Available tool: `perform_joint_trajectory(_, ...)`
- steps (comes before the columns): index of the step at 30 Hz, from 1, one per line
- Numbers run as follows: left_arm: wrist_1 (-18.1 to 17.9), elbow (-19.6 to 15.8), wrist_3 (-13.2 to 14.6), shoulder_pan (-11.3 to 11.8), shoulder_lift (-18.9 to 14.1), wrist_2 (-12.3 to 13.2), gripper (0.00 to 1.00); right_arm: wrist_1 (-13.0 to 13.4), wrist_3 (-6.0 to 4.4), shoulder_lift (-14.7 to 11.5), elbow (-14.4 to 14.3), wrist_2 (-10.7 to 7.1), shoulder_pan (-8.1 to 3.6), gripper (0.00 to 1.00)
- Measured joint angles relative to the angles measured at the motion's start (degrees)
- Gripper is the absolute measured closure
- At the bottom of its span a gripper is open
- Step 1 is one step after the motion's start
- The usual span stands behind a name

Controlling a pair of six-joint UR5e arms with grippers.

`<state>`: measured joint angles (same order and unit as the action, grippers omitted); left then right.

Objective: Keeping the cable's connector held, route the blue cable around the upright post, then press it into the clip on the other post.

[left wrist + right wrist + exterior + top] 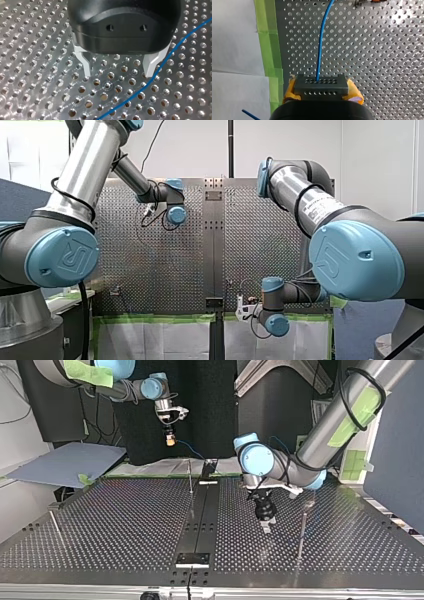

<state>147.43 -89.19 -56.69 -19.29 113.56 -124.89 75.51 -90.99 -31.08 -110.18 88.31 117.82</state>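
Perforated table (37, 62): right gripper (322, 91) pinches the connector (321, 85), blue cable (322, 42) trailing loose, left gripper (120, 68) spread near it; routing and clipping both appear outstanding.

Arms: two, the left arm (345, 415) and the right arm (125, 390).
Pincers: two, the left pincer (118, 73) and the right pincer (322, 91), each with two fingers.
Cables: one blue cable (320, 45).
Connectors: one dark connector (321, 86).
Posts: three upright posts (190, 477) (303, 530) (56, 529) in the top view.
Desks: one perforated desk (125, 525).
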Motion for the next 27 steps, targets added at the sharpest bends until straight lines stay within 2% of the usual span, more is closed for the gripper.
perform_joint_trajectory(8, -0.06, 0.0, -0.33, 1.04, 0.04, -1.58, 0.0, 0.0, 0.01, 0.01, 0.0, -0.04, 0.0, 1.0)
perform_joint_trajectory(17, -0.53, 0.44, -0.44, 1.68, 3.13, -0.74, 0.0, 0.07, 0.01, 0.03, 0.0, -0.02, 0.0, 1.0)
perform_joint_trajectory(27, -0.63, 0.52, -0.35, 1.56, 3.74, -0.62, 0.0, 0.0, 0.0, 0.06, 0.0, -0.04, 0.0, 1.0)
